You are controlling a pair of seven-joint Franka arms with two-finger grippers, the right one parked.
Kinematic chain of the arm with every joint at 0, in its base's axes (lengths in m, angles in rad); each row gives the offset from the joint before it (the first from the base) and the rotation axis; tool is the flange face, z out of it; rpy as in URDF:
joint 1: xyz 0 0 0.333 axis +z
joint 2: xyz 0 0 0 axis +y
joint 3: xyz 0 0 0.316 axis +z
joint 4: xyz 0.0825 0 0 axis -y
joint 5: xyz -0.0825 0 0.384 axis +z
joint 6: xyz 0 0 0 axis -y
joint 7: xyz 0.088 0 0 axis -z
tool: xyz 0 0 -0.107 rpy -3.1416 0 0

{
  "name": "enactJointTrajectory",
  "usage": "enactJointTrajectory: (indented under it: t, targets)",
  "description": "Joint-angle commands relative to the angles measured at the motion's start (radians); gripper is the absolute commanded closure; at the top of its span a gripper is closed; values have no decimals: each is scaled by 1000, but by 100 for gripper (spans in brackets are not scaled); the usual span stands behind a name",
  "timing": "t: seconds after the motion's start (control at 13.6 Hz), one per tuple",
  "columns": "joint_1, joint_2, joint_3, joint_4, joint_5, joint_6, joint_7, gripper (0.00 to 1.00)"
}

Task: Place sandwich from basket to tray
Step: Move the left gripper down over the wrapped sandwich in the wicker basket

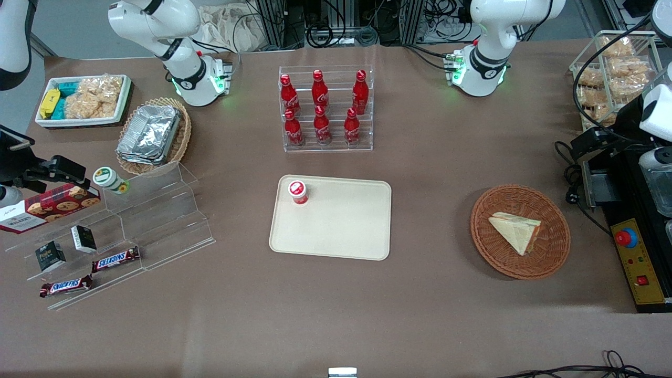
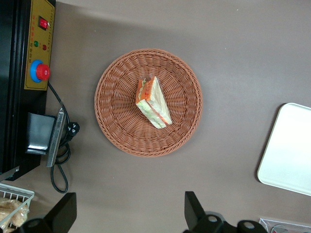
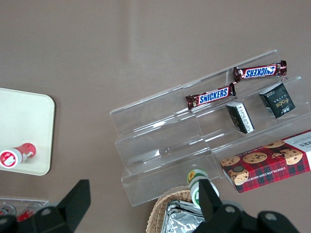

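Observation:
The sandwich, a pale triangular half with orange-red filling, lies in the round reddish-brown wicker basket. The cream tray sits mid-table, toward the parked arm from the basket. My left gripper hangs high above bare tablecloth, farther from the front camera than the basket and well apart from it. Its fingers are spread wide with nothing between them.
A red-and-white cup stands on one corner of the tray. A black-and-yellow control box with its cable lies beside the basket. A rack of red bottles stands farther back. An acrylic shelf of snacks is at the parked arm's end.

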Motion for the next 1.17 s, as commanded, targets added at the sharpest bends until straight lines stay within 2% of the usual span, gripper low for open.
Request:
enactJointTrajectory:
  t: [0.0,0.29,0.51,0.81,1.1]
  targets:
    - [-10,-7,-2,9,21,-24,-3,0]
    - [2,3,6,9,10,-29,-9,0]
    - [72,87,7,9,7,0,-13,0]
    - [112,202,7,-30,-20,177,-88,0]
    - [108,327,4,-70,-125,372,-195,0]
